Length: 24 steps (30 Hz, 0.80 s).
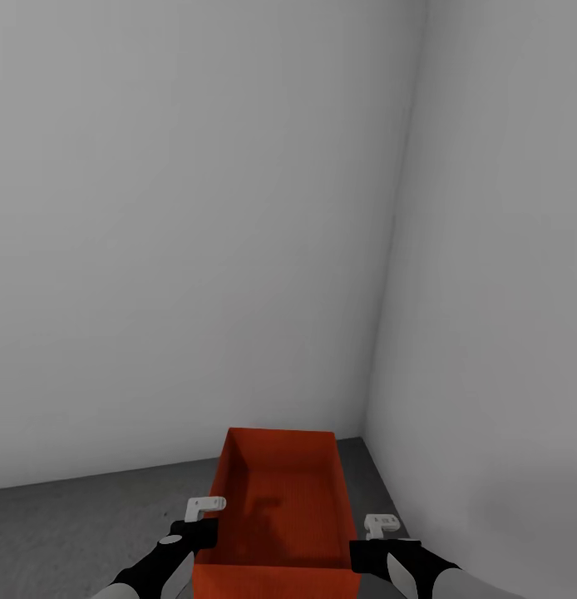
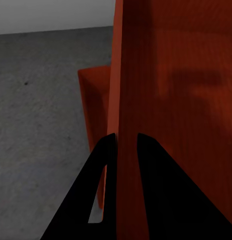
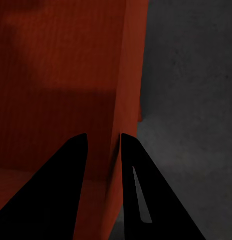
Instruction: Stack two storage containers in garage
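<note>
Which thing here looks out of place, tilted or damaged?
Nothing stands out. The storage container sits level between the left gripper and right gripper, each clamped on a side wall, above the grey floor. Its walls look intact.

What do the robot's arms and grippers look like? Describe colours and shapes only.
In the head view both forearms are glossy black with pale grey oval patches, ending in small white blocky parts at the left gripper and right gripper. In the wrist views the fingers are flat black tapering wedges, one per gripper with a narrow slot.

orange-red ribbed storage container [image 1: 276,499], speckled dark grey floor [image 1: 81,524], pale grey walls [image 1: 197,208]
</note>
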### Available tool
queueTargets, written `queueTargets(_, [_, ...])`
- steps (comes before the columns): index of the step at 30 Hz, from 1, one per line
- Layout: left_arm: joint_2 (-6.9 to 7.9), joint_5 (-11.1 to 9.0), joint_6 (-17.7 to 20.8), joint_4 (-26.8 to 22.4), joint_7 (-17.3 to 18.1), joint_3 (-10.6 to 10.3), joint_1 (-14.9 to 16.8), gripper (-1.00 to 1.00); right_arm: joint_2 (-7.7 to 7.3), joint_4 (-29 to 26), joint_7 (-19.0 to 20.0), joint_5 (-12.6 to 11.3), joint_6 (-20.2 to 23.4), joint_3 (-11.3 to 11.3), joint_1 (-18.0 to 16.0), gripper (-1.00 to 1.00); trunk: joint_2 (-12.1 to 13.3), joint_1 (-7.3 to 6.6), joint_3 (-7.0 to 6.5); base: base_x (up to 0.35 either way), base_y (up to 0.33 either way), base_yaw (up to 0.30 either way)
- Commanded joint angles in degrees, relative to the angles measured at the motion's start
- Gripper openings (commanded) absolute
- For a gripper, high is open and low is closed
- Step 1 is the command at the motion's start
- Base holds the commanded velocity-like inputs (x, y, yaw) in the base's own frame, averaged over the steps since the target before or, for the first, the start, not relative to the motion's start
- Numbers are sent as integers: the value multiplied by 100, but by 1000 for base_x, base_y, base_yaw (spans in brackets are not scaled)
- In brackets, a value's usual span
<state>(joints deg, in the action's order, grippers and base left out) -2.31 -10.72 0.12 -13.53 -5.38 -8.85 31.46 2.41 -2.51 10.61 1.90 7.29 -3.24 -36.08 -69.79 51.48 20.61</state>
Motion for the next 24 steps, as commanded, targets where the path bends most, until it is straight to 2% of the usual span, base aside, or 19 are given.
queueTargets(1, [11,-132,6,17,133,-170,0,-100,-232,-321,459,-59,-61,-45,-4,-100,-46,23,26,0,0,0])
queueTargets(22, [14,-132,6,17,133,-170,0,-100,-232,-321,459,-59,-61,-45,-4,-100,-888,484,403,0,0,0])
queueTargets(24, [15,-132,6,17,133,-170,0,-100,-232,-321,459,-59,-61,-45,-4,-100,-888,484,403,0,0,0])
